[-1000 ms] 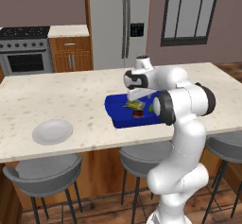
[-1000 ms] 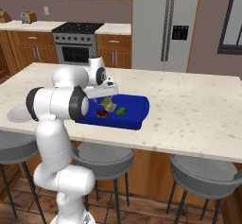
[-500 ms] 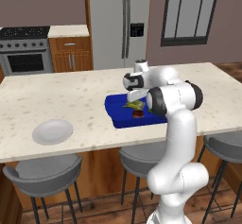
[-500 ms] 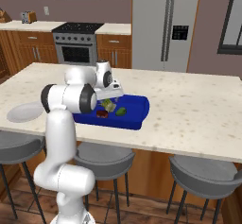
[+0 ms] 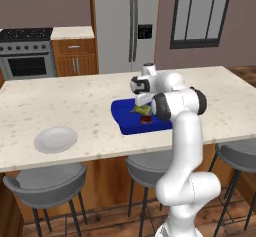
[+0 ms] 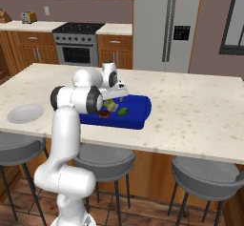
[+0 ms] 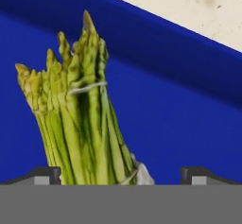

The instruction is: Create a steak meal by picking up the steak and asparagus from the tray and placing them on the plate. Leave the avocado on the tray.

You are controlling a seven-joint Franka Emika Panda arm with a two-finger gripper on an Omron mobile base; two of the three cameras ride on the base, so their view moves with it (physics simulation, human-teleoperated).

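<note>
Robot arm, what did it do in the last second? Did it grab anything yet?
The arm's elbow swung in toward the tray. The gripper stayed low over the tray, open, with the asparagus between its fingers, not gripped. Nothing was picked up or let go. The steak, avocado and asparagus stayed in the tray, and the plate did not move.

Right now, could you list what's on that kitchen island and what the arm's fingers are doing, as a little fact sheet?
tray: blue, mid-island
asparagus: on the tray, lying between the fingers, which are spread wide
steak: on the tray
avocado: on the tray, beside the steak
plate: bare, near the island's left end, apart from the tray
gripper: low over the tray, open
</note>
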